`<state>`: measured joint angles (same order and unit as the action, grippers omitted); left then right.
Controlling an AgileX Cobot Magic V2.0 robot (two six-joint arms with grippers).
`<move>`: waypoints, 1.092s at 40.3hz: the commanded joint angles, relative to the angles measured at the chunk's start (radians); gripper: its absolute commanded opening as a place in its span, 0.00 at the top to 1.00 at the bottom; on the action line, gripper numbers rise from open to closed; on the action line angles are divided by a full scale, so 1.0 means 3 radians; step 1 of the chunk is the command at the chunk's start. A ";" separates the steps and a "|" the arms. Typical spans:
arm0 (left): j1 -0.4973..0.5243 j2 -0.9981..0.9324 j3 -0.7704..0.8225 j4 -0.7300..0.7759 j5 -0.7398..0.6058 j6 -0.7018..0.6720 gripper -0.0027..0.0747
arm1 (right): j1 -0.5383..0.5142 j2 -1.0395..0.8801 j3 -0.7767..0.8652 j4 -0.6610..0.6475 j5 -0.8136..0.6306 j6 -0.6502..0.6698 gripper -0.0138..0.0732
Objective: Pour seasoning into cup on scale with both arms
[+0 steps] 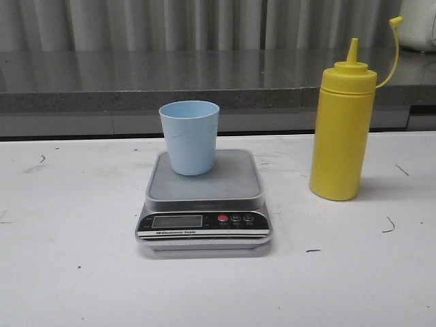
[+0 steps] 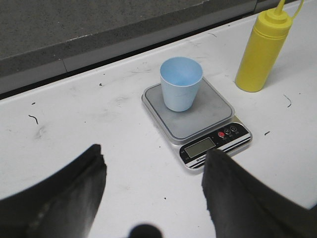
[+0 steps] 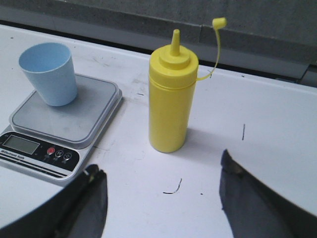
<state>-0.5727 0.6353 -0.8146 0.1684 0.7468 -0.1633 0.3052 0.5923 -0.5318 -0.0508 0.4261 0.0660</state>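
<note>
The light blue cup stands upright and empty on the steel platform of the scale at mid-table. To its right the yellow seasoning bottle stands upright on the table, its cap off and dangling on its tether. Neither arm shows in the front view. My left gripper is open above bare table, short of the scale and cup. My right gripper is open too, with nothing between its fingers; the seasoning bottle stands just beyond them, the cup and scale off to one side.
A dark grey counter ledge runs along the back of the white table. A white object sits at the far right on that ledge. Small dark marks dot the tabletop.
</note>
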 commanded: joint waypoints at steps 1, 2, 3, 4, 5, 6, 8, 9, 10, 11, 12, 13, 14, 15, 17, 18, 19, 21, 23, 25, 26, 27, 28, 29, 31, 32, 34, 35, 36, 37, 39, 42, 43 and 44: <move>-0.0018 -0.0001 -0.0085 -0.0005 -0.0256 -0.0006 0.42 | 0.0005 -0.0270 -0.0136 -0.0080 0.0070 -0.0067 0.28; -0.0018 -0.0001 -0.0085 -0.0005 -0.0256 -0.0006 0.42 | 0.0005 -0.0320 -0.0136 -0.0114 0.0120 -0.0067 0.28; -0.0018 -0.0001 -0.0085 -0.0005 -0.0256 -0.0006 0.42 | 0.0005 -0.0382 -0.0136 -0.0166 0.0156 -0.0067 0.28; -0.0018 -0.0001 -0.0085 -0.0005 -0.0256 -0.0006 0.42 | 0.0005 -0.0426 -0.0136 -0.0209 0.0196 -0.0067 0.28; -0.0018 -0.0001 -0.0085 -0.0005 -0.0256 -0.0006 0.42 | 0.0005 -0.0479 -0.0136 -0.0245 0.0225 -0.0067 0.28; -0.0018 -0.0001 -0.0085 -0.0005 -0.0256 -0.0006 0.42 | 0.0005 -0.0518 -0.0136 -0.0255 0.0261 -0.0067 0.28; -0.0018 -0.0001 -0.0085 -0.0005 -0.0256 -0.0006 0.42 | 0.0005 -0.0616 -0.0136 -0.0262 0.0336 -0.0067 0.28; -0.0018 -0.0001 -0.0085 -0.0005 -0.0256 -0.0006 0.42 | 0.0005 -0.0656 -0.0136 -0.0248 0.0368 -0.0067 0.28; -0.0018 -0.0001 -0.0085 -0.0005 -0.0256 -0.0006 0.42 | 0.0005 -0.0683 -0.0136 -0.0235 0.0405 -0.0067 0.28; -0.0018 -0.0001 -0.0085 -0.0005 -0.0256 -0.0006 0.42 | 0.0005 -0.0718 -0.0136 -0.0227 0.0428 -0.0067 0.28; -0.0018 -0.0001 -0.0085 -0.0005 -0.0256 -0.0006 0.42 | 0.0005 -0.0748 -0.0136 -0.0227 0.0450 -0.0067 0.28; -0.0018 -0.0001 -0.0085 -0.0005 -0.0256 -0.0006 0.42 | 0.0005 -0.0768 -0.0136 -0.0223 0.0467 -0.0067 0.28; -0.0018 -0.0001 -0.0085 -0.0005 -0.0256 -0.0006 0.42 | 0.0005 -0.0790 -0.0136 -0.0214 0.0473 -0.0067 0.28; -0.0018 -0.0001 -0.0085 -0.0005 -0.0256 -0.0006 0.42 | 0.0005 -0.0802 -0.0136 -0.0203 0.0489 -0.0067 0.28; -0.0018 -0.0001 -0.0085 -0.0005 -0.0256 -0.0006 0.42 | 0.0005 -0.0812 -0.0136 -0.0190 0.0509 -0.0067 0.28; -0.0018 -0.0001 -0.0085 -0.0005 -0.0256 -0.0006 0.42 | 0.0005 -0.0812 -0.0136 -0.0184 0.0518 -0.0067 0.28; -0.0018 -0.0001 -0.0085 -0.0005 -0.0256 -0.0006 0.42 | 0.0005 -0.0806 -0.0136 -0.0181 0.0533 -0.0067 0.28; -0.0018 -0.0001 -0.0085 -0.0005 -0.0256 -0.0006 0.42 | 0.0005 -0.0806 -0.0136 -0.0126 0.0547 -0.0067 0.28; -0.0018 -0.0001 -0.0085 -0.0005 -0.0256 -0.0006 0.42 | 0.0005 -0.0806 -0.0136 -0.0062 0.0563 -0.0067 0.28; -0.0018 -0.0001 -0.0085 -0.0005 -0.0256 -0.0006 0.42 | 0.0005 -0.0806 -0.0136 0.0001 0.0589 -0.0067 0.28; -0.0018 -0.0001 -0.0085 -0.0005 -0.0256 -0.0006 0.42 | 0.0005 -0.0806 -0.0136 0.0022 0.0603 -0.0067 0.28; -0.0018 -0.0001 -0.0085 -0.0005 -0.0256 -0.0006 0.42 | 0.0005 -0.0806 -0.0136 0.0029 0.0620 -0.0067 0.28; -0.0018 -0.0001 -0.0085 -0.0005 -0.0256 -0.0006 0.42 | 0.0005 -0.0806 -0.0136 0.0029 0.0638 -0.0067 0.28; -0.0018 -0.0001 -0.0085 -0.0005 -0.0256 -0.0006 0.42 | 0.0005 -0.0806 -0.0136 0.0029 0.0652 -0.0067 0.28; -0.0018 -0.0001 -0.0085 -0.0005 -0.0256 -0.0006 0.42 | 0.0005 -0.0806 -0.0136 0.0029 0.0681 -0.0067 0.28; -0.0018 -0.0001 -0.0085 -0.0005 -0.0256 -0.0006 0.42 | 0.0005 -0.0806 -0.0136 0.0029 0.0699 -0.0067 0.28; -0.0018 -0.0001 -0.0085 -0.0005 -0.0256 -0.0006 0.42 | 0.0005 -0.0806 -0.0136 0.0029 0.0721 -0.0067 0.28; -0.0018 -0.0001 -0.0085 -0.0005 -0.0256 -0.0006 0.42 | 0.0005 -0.0806 -0.0136 0.0029 0.0728 -0.0067 0.28; -0.0018 -0.0001 -0.0085 -0.0005 -0.0256 -0.0006 0.42 | 0.0005 -0.0806 -0.0136 0.0029 0.0732 -0.0067 0.28; -0.0018 -0.0001 -0.0085 -0.0005 -0.0256 -0.0006 0.42 | 0.0005 -0.0806 -0.0136 0.0029 0.0732 -0.0067 0.28; -0.0018 -0.0001 -0.0085 -0.0005 -0.0256 -0.0006 0.42 | 0.0005 -0.0806 -0.0136 0.0029 0.0732 -0.0067 0.28; -0.0018 -0.0001 -0.0085 -0.0005 -0.0256 -0.0006 0.42 | 0.0005 -0.0806 -0.0136 0.0007 0.0720 -0.0093 0.28; -0.0018 -0.0001 -0.0085 -0.0005 -0.0256 -0.0006 0.42 | 0.0005 -0.0806 -0.0136 0.0001 0.0720 -0.0107 0.28; -0.0018 -0.0001 -0.0085 -0.0005 -0.0256 -0.0006 0.42 | 0.0005 -0.0806 -0.0136 -0.0002 0.0720 -0.0124 0.28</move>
<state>-0.5727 0.6353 -0.8146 0.1684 0.7468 -0.1633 0.3052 0.3441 -0.5362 -0.0416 0.7100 0.0524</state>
